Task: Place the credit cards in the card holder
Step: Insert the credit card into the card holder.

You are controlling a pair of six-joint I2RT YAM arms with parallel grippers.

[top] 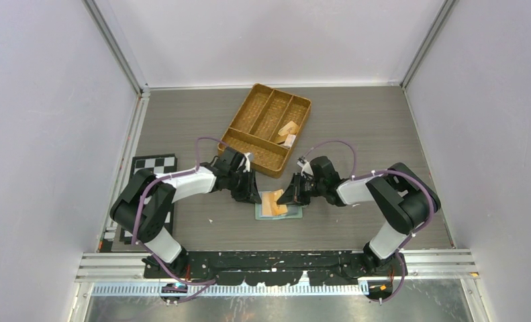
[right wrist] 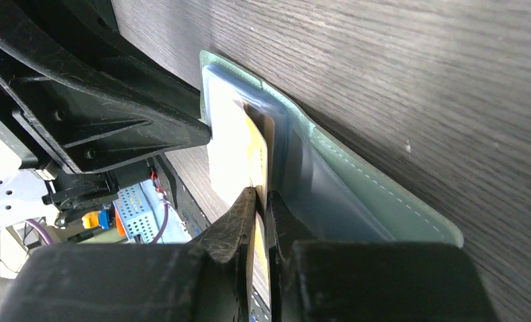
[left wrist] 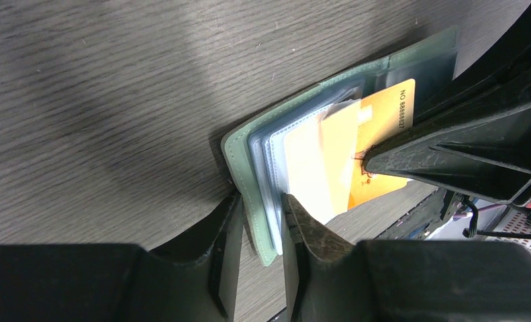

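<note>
The sage-green card holder [top: 296, 215] lies open on the table between both arms, its clear sleeves [left wrist: 266, 144] fanned out. My left gripper [left wrist: 262, 201] pinches the edge of the green cover [left wrist: 239, 154] and the sleeves. An orange credit card [left wrist: 383, 121] sits partly inside a sleeve, a paler card [left wrist: 303, 174] next to it. My right gripper [right wrist: 262, 193] is on the card's [right wrist: 257, 144] outer end, its jaws nearly together on either side. The two grippers, left [top: 252, 194] and right [top: 296, 196], face each other across the card holder [right wrist: 383, 201].
A woven brown divided tray [top: 269, 127] stands just behind the card holder, with small tan items [top: 288, 131] in one compartment. A checkerboard sheet [top: 154, 164] lies at the table's left edge. White walls enclose three sides.
</note>
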